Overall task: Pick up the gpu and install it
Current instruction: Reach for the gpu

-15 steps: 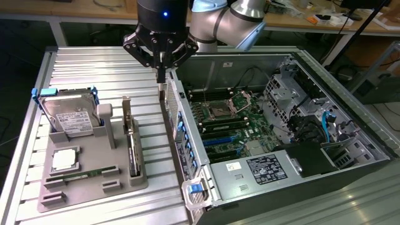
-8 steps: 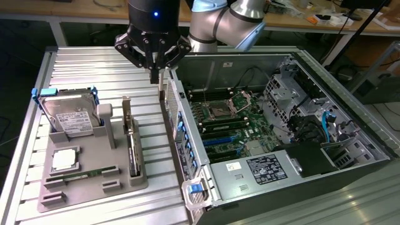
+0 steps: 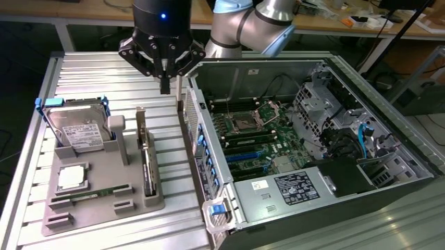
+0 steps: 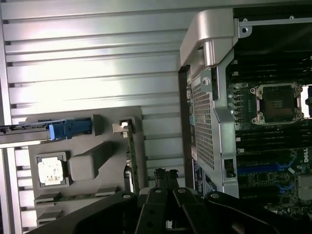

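One gripper [image 3: 164, 86] is seen clenched shut, with nothing grasped, hung above the ribbed metal table [image 3: 90, 78]. The gpu [image 3: 147, 166] is stood on edge in a slot of the grey holder tray [image 3: 114, 172], at about six o'clock from the gripper in the exterior view. A hard drive [image 3: 76, 127] is held at ten o'clock of the gpu. An open computer case [image 3: 306, 135] is set at three o'clock.

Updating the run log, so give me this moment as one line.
pincer: shut, empty, over table | graphics card: upright in gray holder, not gripped | computer case: open
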Robot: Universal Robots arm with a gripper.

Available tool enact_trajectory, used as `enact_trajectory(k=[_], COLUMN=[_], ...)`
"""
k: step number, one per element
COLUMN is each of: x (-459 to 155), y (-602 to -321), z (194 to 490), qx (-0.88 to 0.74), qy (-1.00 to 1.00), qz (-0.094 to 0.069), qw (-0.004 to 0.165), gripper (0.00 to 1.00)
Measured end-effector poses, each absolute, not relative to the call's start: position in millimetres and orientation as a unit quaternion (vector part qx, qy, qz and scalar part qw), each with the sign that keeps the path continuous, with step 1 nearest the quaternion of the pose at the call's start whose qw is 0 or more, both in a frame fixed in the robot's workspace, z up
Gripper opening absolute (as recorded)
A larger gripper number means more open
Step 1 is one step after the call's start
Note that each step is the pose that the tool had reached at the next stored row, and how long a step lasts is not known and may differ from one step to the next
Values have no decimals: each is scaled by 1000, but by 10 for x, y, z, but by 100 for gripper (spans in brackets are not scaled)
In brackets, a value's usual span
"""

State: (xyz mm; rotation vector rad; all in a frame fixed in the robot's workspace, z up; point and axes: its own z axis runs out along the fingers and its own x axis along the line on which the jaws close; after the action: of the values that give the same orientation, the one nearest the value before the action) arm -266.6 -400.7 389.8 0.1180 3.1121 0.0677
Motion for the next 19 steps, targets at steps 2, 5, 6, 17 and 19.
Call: enact_trajectory(k=[2,5,6,17,19], x=[-2695,-2763,-2779,-2936,-2969], y=[-4010,-4018,-4020,-4054,-4065], z=[3898,3895,3894,3888,3886], qx=[38,38,38,38,38], qy=[999,999,999,999,999], qz=[22,22,22,22,22], qw=[13,13,13,13,13], gripper=[11,11,11,11,11])
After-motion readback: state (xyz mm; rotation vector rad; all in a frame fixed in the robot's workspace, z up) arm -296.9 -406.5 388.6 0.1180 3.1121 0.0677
